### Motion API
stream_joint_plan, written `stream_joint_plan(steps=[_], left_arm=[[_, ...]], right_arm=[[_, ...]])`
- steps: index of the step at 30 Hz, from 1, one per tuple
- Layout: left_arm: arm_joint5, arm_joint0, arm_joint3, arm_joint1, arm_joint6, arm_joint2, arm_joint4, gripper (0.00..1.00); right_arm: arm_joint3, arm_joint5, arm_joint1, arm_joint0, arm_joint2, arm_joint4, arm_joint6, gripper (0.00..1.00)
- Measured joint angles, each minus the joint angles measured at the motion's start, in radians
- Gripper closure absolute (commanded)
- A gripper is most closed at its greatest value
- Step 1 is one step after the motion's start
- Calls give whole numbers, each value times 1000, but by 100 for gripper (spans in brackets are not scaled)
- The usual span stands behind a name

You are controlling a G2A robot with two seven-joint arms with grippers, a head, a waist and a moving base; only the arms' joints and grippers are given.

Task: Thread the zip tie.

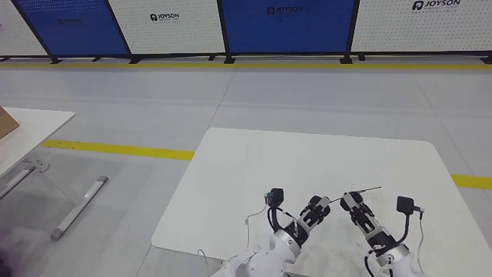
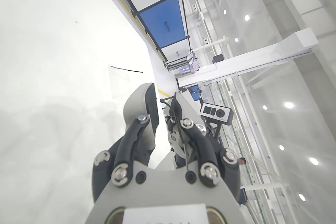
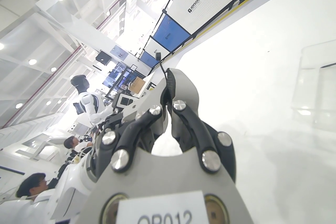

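The black zip tie (image 3: pixel 162 68) is pinched in the right gripper (image 3: pixel 168 75), well above the near part of the white table (image 1: pixel 307 161). Its small square head stands out past the fingertips, which are pressed together on the strap. From above, the right gripper (image 1: pixel 350 199) sits near the table's near edge, right of centre, pointing away from the robot.

Just to its left is the left gripper (image 1: pixel 323 205), angled towards it, the two tips near each other but apart. The left gripper (image 2: pixel 164 91) has its fingers (image 2: pixel 139 104) spread, with bare table showing through the gap. A thin black strand runs by its farther finger; I cannot tell what it is.

A second tie (image 2: pixel 126 69) lies flat on the table a little beyond both grippers, beside or on something see-through (image 3: pixel 312 83), a sheet or a tray.

Beyond the table a yellow line (image 1: pixel 115 149) crosses the grey floor, and blue and white pegboard panels (image 1: pixel 288 8) stand at the far side. Another white table (image 1: pixel 31 123) stands off to the left.
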Motion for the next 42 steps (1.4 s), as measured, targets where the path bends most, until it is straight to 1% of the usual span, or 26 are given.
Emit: stream_joint_plan(steps=[2,13,27,32,35,37,38,39,42], left_arm=[[2,-1,2,-1,3,3,5,100],[-1,1,7,-6,3,2,9,100],[-12,6,-4,-8,-28,2,23,100],[-12,8,-6,-9,-30,3,28,100],[-5,6,-3,-10,-28,5,32,100],[1,4,-3,-12,-24,7,35,78],[2,4,-3,-13,-22,8,36,52],[3,5,-4,-13,-20,9,38,0],[4,7,-5,-14,-15,9,41,0]], right_arm=[[0,-1,0,0,-1,-1,-1,100],[-2,-2,1,-2,1,1,-3,100],[-3,15,1,3,-10,-18,8,100],[-3,16,2,2,-11,-20,11,100],[-4,11,2,-2,-9,-17,11,100],[-4,6,3,-3,-7,-12,13,100],[-3,5,3,-4,-6,-10,14,100],[-2,4,3,-4,-5,-9,15,100],[1,4,3,-4,-4,-5,16,100]])
